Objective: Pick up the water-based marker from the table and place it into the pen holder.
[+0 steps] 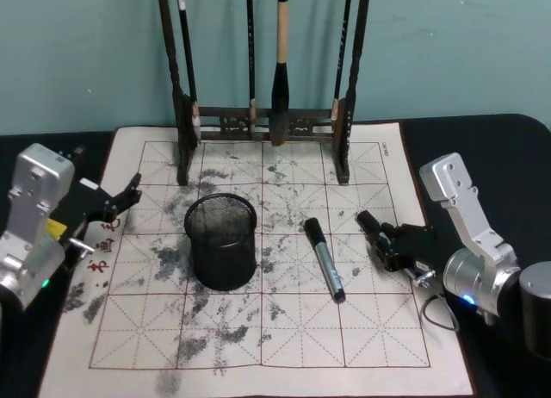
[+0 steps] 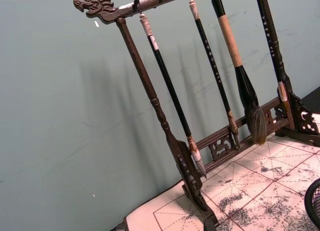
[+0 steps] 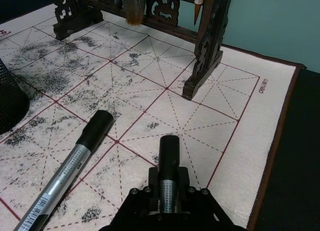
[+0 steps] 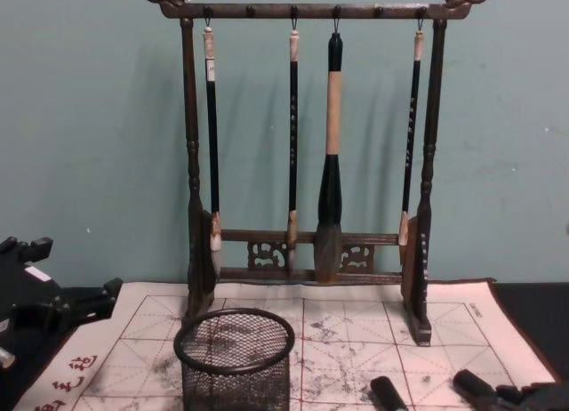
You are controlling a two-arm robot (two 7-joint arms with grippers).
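On the white gridded mat of the table (image 1: 284,346) stands the black wire-mesh pen holder (image 1: 221,243) (image 4: 235,358), left of centre. A water-based marker with a silver body and black cap (image 1: 325,262) (image 3: 70,168) lies flat just right of it. My right gripper (image 1: 392,241) (image 3: 167,197) sits low over the mat's right side, shut on a second marker of the same look, whose black cap (image 3: 169,150) sticks out ahead of the fingers. My left gripper (image 1: 116,198) (image 4: 71,273) rests open at the mat's left edge, holding nothing.
A tall dark wooden rack (image 1: 267,122) (image 4: 307,251) (image 2: 165,126) hung with several brushes stands across the back of the mat; its right foot (image 3: 202,71) is just beyond the held marker. Black table surface (image 1: 508,139) borders the mat.
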